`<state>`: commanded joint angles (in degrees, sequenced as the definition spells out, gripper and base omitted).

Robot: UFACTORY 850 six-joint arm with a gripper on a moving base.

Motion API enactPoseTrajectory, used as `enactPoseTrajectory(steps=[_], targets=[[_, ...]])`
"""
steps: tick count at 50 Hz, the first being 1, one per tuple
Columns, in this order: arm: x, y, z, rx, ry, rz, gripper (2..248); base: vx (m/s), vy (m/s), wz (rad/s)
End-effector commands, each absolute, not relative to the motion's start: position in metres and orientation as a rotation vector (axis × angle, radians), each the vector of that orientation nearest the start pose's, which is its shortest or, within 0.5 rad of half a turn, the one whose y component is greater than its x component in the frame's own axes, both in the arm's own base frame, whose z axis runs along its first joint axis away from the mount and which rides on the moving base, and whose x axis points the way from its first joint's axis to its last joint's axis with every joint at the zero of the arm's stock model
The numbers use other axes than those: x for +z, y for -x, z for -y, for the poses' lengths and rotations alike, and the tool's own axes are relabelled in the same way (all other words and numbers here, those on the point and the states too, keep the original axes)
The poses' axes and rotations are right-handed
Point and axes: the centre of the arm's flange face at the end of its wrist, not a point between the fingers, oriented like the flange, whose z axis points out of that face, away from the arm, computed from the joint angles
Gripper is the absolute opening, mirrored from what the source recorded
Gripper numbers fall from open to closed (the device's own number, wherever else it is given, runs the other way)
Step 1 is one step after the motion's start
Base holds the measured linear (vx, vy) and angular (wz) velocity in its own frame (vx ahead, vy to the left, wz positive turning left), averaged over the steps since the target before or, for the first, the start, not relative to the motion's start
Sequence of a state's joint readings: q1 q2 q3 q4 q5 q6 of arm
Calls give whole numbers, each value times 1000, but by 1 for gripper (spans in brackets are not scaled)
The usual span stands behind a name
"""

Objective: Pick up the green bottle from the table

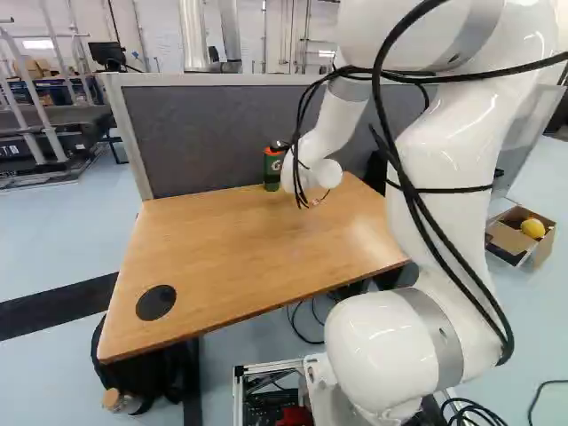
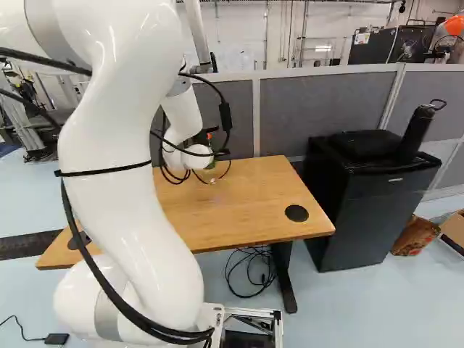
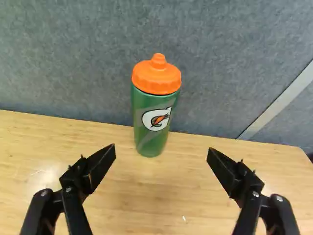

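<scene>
Mostly hidden behind the white wrist, my gripper (image 1: 280, 144) shows only a small dark part beside the bottle's top in the left base view. The green bottle (image 1: 272, 170) stands upright near the table's far edge. In the wrist view my gripper (image 3: 162, 149) is open, its two black fingers wide apart with nothing between them. Ahead of the fingertips is the green bottle (image 3: 154, 120) with its orange cap, a little nearer one finger's line than the other. Neither finger touches it. The wooden table (image 1: 222, 253) carries it.
A grey partition (image 1: 213, 133) rises right behind the table. To the table's right stands a black cabinet (image 2: 355, 210) with a dark upright object (image 2: 417, 132) on top. Loose cables (image 2: 250, 272) lie under the table. An open cardboard box (image 1: 522, 235) sits on the floor.
</scene>
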<state>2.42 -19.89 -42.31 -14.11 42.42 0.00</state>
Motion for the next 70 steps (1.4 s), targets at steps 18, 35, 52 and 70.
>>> enactPoseTrajectory(steps=[18,35,52,70], targets=[[351,-549,-41,-1662,2551,434,248,0,0,0],[344,-581,-50,-1641,2552,491,248,0,0,0],[341,-599,-56,-1651,2539,505,248,0,0,0],[341,-600,-56,-1652,2539,506,50,0,0,0]])
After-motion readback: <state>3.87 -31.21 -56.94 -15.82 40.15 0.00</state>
